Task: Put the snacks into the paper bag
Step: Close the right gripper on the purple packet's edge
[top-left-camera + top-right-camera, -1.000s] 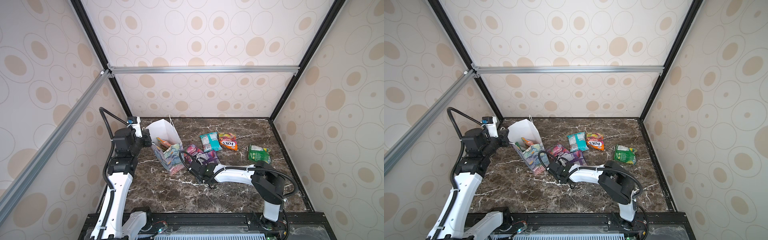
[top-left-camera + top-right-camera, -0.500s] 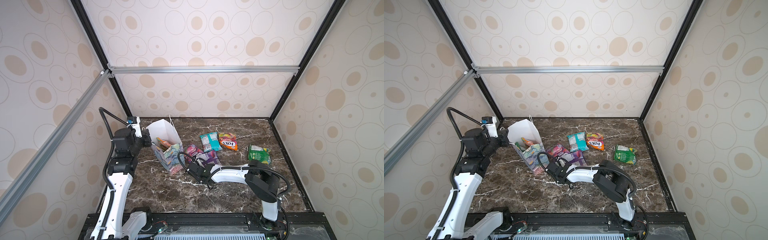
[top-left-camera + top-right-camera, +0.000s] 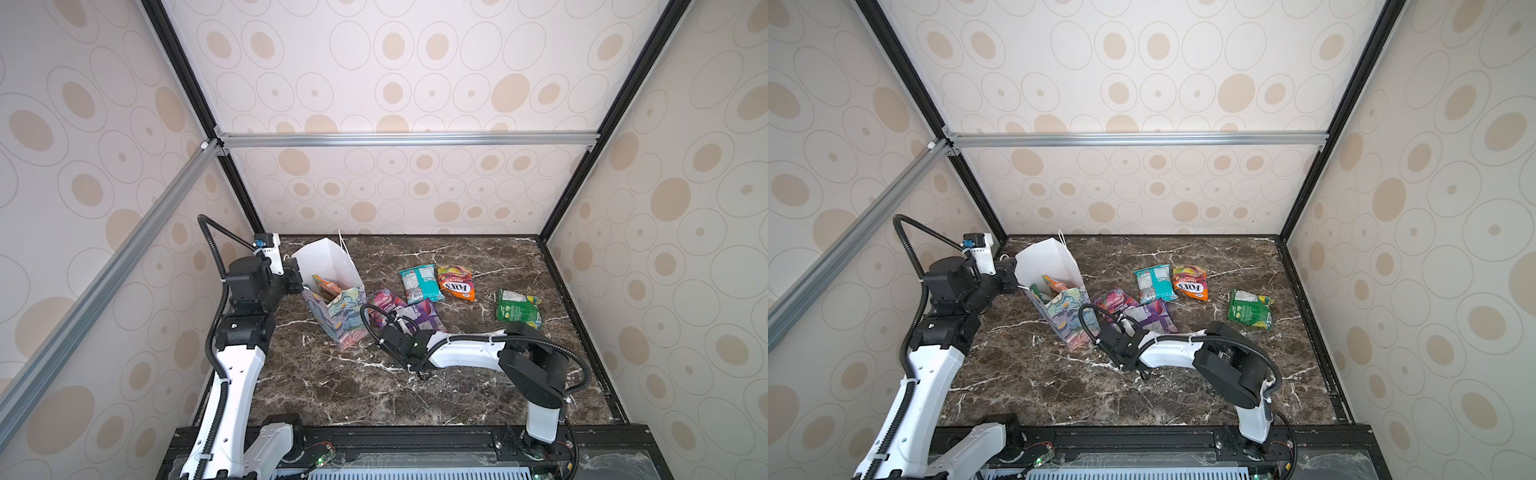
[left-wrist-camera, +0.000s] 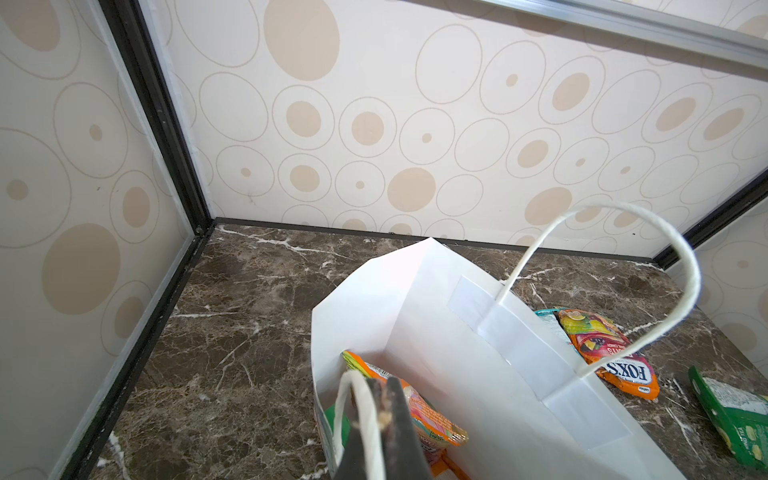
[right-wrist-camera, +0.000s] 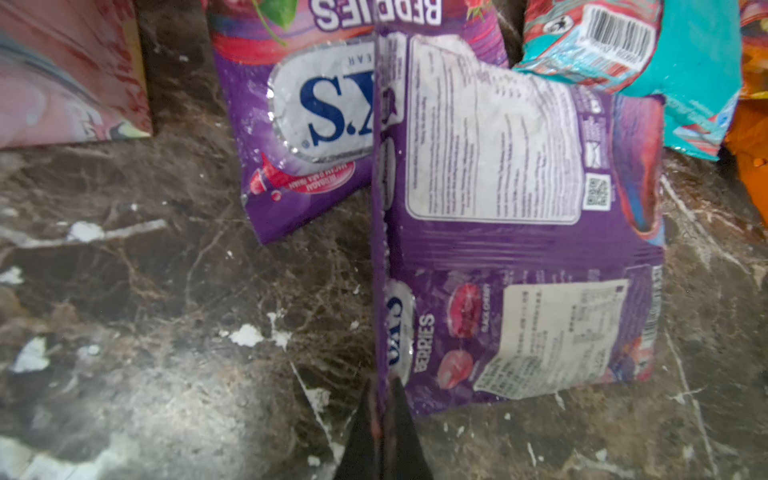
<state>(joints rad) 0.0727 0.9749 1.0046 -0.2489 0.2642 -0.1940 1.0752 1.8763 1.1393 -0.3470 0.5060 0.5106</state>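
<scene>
- Firmly, the left tool (image 4: pixel 384 399) pinches closed on the cord handle (image 4: pixel 368 415) of the paper bag (image 4: pixel 436 332).
- Right tool (image 5: pixel 380 390) is clamped on the edge of the purple Berries packet (image 5: pixel 519 249).

2 arms before me: left arm (image 3: pixel 237 374) and right arm (image 3: pixel 465 353), glossy white shells between chunky matte-black joints. Ribbed black cable (image 3: pixel 201 217) loops off each wrist. Blue plug (image 3: pixel 260 240) on the left's white camera block. Tapered black fingers (image 4: pixel 405 440) on the left pincer (image 4: pixel 385 384) and right pincer (image 5: pixel 381 386).
</scene>
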